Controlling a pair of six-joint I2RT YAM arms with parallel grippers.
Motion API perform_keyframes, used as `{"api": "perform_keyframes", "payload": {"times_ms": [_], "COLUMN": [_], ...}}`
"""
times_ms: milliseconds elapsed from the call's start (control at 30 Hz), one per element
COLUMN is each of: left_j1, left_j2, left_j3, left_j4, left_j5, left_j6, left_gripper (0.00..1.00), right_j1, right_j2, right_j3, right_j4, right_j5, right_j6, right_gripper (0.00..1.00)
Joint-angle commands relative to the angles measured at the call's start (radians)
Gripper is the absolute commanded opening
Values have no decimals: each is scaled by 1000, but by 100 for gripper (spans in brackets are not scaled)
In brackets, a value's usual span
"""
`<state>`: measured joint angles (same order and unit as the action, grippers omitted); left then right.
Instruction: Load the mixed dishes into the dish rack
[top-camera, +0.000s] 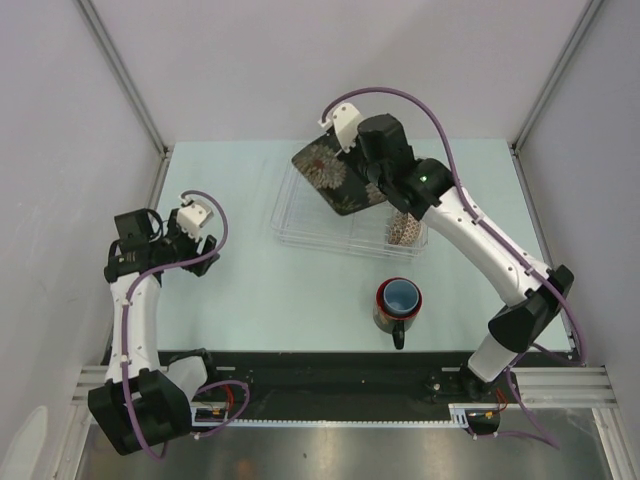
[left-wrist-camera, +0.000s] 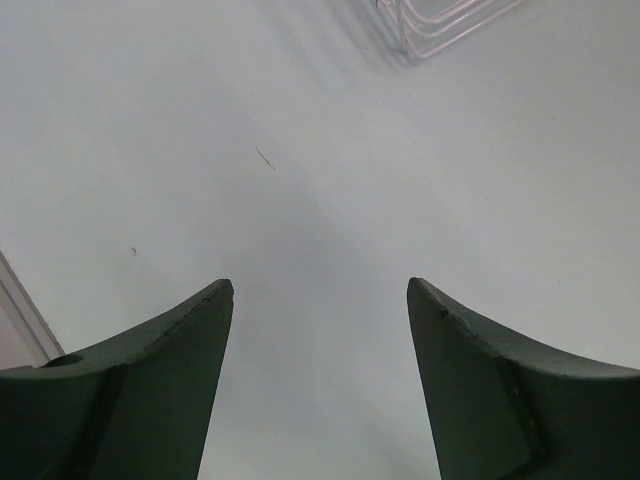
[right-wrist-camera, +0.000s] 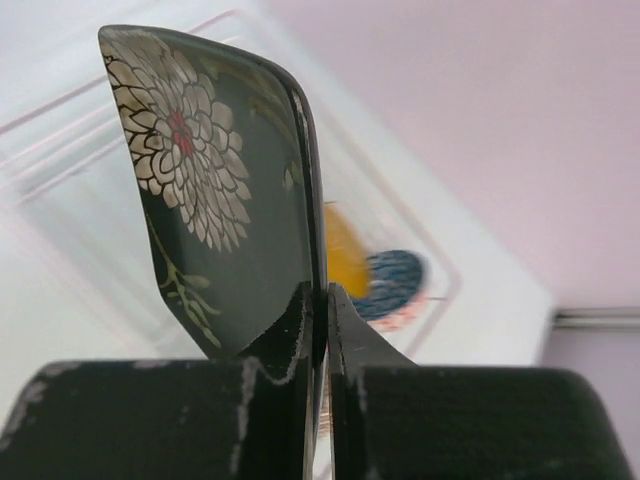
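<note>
Over the dish rack (top-camera: 300, 228), at 12 o'clock from the dark red-lined mug (top-camera: 388, 318), my right pincer (right-wrist-camera: 325, 300) is clamped on the edge of the black square floral plate (top-camera: 335, 178), holding it tilted. Speckled beige bowl (top-camera: 405, 230) sits in the rack's 4 o'clock corner. Right wrist view shows small round yellow plate (right-wrist-camera: 345, 255) and blue-white patterned bowl (right-wrist-camera: 395, 285) behind the held plate, both blurred. Mug stands on the bench (top-camera: 260, 290) at 6 o'clock of the rack, and the light blue cup (top-camera: 400, 296) looks nested inside it. Left pincer (left-wrist-camera: 320, 290) hangs over the bench at 9 o'clock of the rack, jaws spread apart.
</note>
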<state>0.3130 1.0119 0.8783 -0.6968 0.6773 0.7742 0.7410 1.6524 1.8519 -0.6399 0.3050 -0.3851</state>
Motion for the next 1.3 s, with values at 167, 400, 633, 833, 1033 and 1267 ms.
{"api": "perform_keyframes", "payload": {"times_ms": [167, 400, 633, 833, 1033, 1267], "left_j1": [8, 9, 8, 8, 8, 9], "left_j2": [-7, 5, 33, 30, 25, 30], "left_j3": [-15, -30, -25, -35, -36, -41], "left_j4": [26, 39, 54, 60, 65, 71], "left_j5": [4, -4, -10, -13, -15, -12], "left_j6": [-13, -19, -27, -32, -33, -35], "left_gripper": [76, 76, 76, 76, 76, 76], "right_j1": [-15, 1, -2, -2, 1, 12], "right_j2": [-57, -121, -201, -238, -240, -223], "right_j3": [44, -169, -322, -368, -405, -459], "right_j4": [321, 453, 470, 456, 434, 445], "right_j5": [229, 299, 260, 217, 174, 140], "right_j6": [-335, -569, -689, -730, -736, -709], "right_gripper": [0, 0, 0, 0, 0, 0]}}
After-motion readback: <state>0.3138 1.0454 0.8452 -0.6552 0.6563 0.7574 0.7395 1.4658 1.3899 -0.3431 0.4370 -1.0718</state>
